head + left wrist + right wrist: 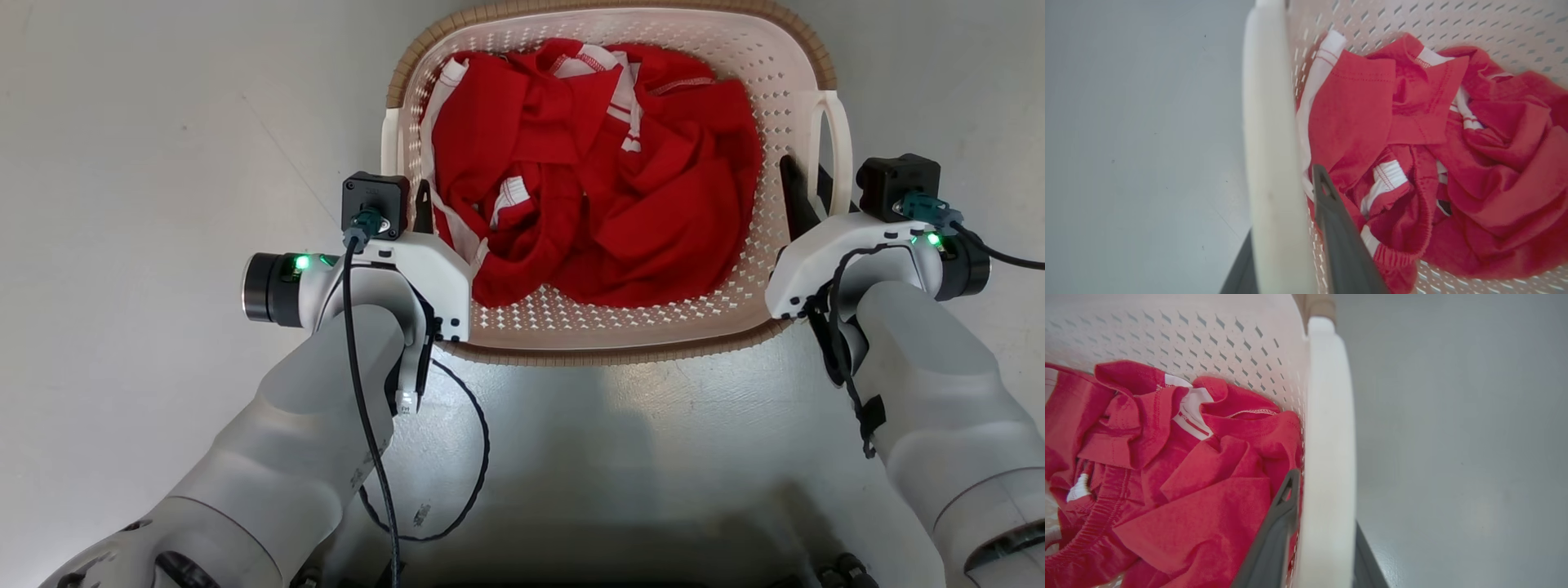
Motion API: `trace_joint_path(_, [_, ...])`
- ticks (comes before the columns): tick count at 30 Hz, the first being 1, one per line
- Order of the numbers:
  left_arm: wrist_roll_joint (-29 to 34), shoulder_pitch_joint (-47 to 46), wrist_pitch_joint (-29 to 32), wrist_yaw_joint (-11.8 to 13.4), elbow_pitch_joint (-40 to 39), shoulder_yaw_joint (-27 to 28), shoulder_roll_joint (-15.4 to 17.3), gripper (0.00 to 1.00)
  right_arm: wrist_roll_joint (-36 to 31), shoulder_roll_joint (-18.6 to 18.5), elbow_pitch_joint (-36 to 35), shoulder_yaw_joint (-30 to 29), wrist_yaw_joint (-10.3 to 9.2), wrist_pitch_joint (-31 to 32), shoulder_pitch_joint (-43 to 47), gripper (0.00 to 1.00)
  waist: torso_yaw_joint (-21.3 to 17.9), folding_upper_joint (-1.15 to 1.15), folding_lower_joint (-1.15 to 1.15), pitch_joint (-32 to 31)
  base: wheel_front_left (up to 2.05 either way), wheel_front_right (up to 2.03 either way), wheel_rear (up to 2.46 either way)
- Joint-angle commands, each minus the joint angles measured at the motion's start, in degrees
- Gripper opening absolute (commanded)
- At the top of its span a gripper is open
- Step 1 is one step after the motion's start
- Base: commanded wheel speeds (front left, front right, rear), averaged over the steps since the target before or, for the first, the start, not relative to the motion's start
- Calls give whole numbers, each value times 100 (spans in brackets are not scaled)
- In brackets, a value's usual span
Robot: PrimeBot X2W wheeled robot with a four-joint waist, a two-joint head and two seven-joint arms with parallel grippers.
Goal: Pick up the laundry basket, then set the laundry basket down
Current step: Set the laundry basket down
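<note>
Grey floor (122,163) | laundry basket (759,65) far rim cropped | left gripper (406,204), right gripper (808,175) clamp handles (841,139)

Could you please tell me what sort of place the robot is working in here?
Probably a laundry or utility area at home, though little of the room shows: a laundry basket holding crumpled red clothes, over a plain, smooth grey floor.

text: none legible | cable print (421,514): too small to read
</note>
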Motion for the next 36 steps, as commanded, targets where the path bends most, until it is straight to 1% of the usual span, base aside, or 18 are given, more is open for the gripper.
trace_joint_path(1, [105, 52, 58, 100, -102, -19, 205, 0, -169, 3, -71, 37, -14, -80, 305, 0, 12, 0, 0, 18, 0, 0, 0])
trace_joint_path(6, [115, 51, 165, 198, -366, -49, 291, 0, -305, 3, -142, -81, -14, -80, 320, 0, 23, 0, 0, 72, 0, 0, 0])
trace_joint_path(23, [104, 113, 507, 403, -1115, -140, 613, 0, -458, 3, -174, -162, -14, -80, 363, 0, 28, 0, 0, 160, 0, 0, 0])
trace_joint_path(24, [102, 115, 520, 404, -1144, -145, 628, 23, -471, 3, -149, -150, -14, -80, 358, 0, 28, 0, 0, 157, 0, 0, 0])
trace_joint_path(25, [105, 118, 517, 406, -1172, -148, 642, 84, -475, 3, -131, -144, -14, -80, 354, 40, 31, 0, 0, 152, 0, 0, 0])
trace_joint_path(26, [91, 128, 541, 396, -1190, -153, 651, 100, -469, 3, -120, -139, -14, -80, 355, 49, 35, 0, 0, 145, 0, 0, 0])
trace_joint_path(27, [74, 136, 564, 388, -1204, -152, 659, 100, -462, 3, -112, -125, -14, -80, 358, 100, 39, 0, 0, 137, 0, 0, 0])
trace_joint_path(36, [40, 154, 559, 369, -1190, -158, 675, 100, -341, 3, -197, 106, -14, -80, 404, 100, 42, 0, 0, 44, 0, 0, 0])
